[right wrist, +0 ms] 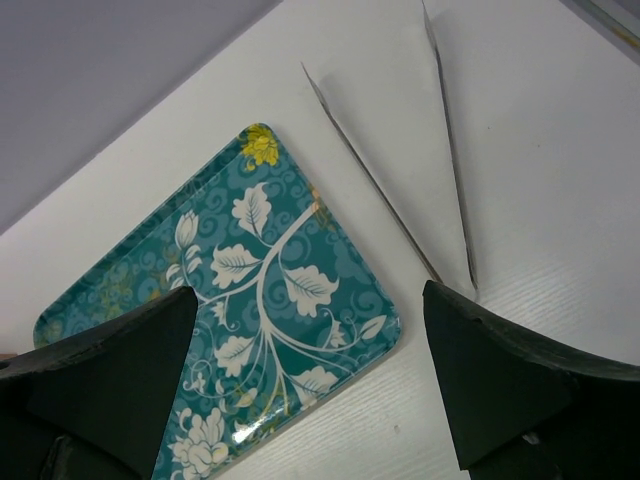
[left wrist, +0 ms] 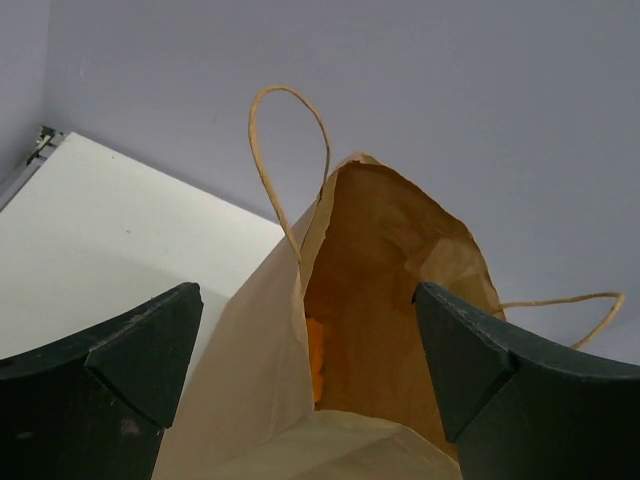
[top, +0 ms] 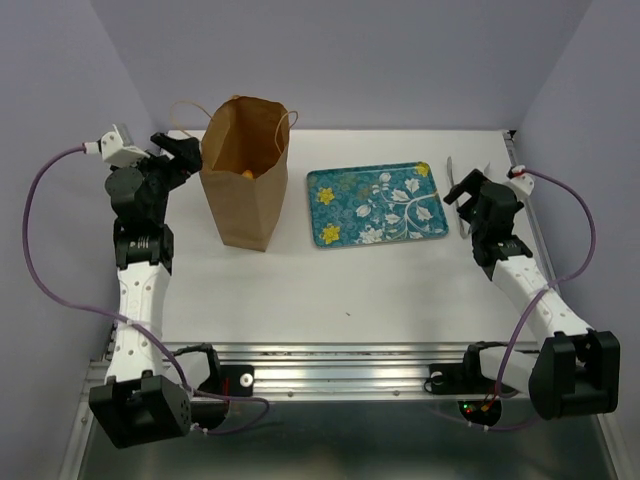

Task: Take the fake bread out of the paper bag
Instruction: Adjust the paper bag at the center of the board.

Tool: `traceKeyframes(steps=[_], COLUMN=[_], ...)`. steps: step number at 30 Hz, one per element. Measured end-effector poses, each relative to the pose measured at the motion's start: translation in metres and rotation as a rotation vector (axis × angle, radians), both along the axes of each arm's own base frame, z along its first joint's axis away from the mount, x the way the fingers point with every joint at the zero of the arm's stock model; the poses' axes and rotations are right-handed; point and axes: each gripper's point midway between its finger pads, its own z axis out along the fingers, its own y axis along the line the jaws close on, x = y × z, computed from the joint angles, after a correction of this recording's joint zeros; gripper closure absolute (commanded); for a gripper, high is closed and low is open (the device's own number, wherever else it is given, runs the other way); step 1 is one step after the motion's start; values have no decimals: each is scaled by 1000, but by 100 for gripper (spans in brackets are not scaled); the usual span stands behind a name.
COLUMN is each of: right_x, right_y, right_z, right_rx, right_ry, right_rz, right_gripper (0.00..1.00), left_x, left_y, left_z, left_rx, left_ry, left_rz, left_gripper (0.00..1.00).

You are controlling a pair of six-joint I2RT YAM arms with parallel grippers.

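Note:
The brown paper bag point(top: 243, 175) stands upright at the back left of the table, mouth open. A bit of golden-orange fake bread point(top: 247, 174) shows inside it; the rest is hidden. In the left wrist view the bag point(left wrist: 260, 370) fills the middle and an orange piece of fake bread point(left wrist: 315, 358) shows deep inside. My left gripper point(top: 185, 150) is open, just left of the bag's top, aimed at its mouth point(left wrist: 310, 350). My right gripper point(top: 462, 197) is open and empty by the tray's right end point(right wrist: 310, 370).
A teal floral tray point(top: 378, 204) lies right of the bag, with nothing on it; it also shows in the right wrist view point(right wrist: 250, 330). The bag's string handles point(left wrist: 285, 160) stick up. A pair of metal tongs lies at the back right near the wall.

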Motion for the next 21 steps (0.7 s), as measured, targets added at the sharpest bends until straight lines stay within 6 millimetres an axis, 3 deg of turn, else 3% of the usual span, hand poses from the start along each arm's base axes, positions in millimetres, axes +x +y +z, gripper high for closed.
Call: traceKeyframes(steps=[7,13,15,16,18,19,21], right_x=[3,3,2,2,1,0,-1], right_y=[5,7,6,6,6,6,5], right_z=[6,7,9,11,14,16,20], right_rx=[-18,-28,-33,-36,-39,-40,-44], right_ry=[-19,-19,-24,-27,-36,-41,-53], right_rz=[39,59,61,61,62,62,62], right_gripper=[0,0,0,0,0,0,0], left_x=[54,84,93,96,101,105,109], left_y=[-13,-23,-22,-21,-23,-24,-29], left_z=[-28,-55,-64,-67,-74,-78,-81], left_rx=[79,153,168,176,191,205,237], left_ry=[138,224,251,260,278,284,287], left_rz=[-145,-268,-280,-284,-308,-327,-378], left_gripper=[1,1,9,26,45,68,96])
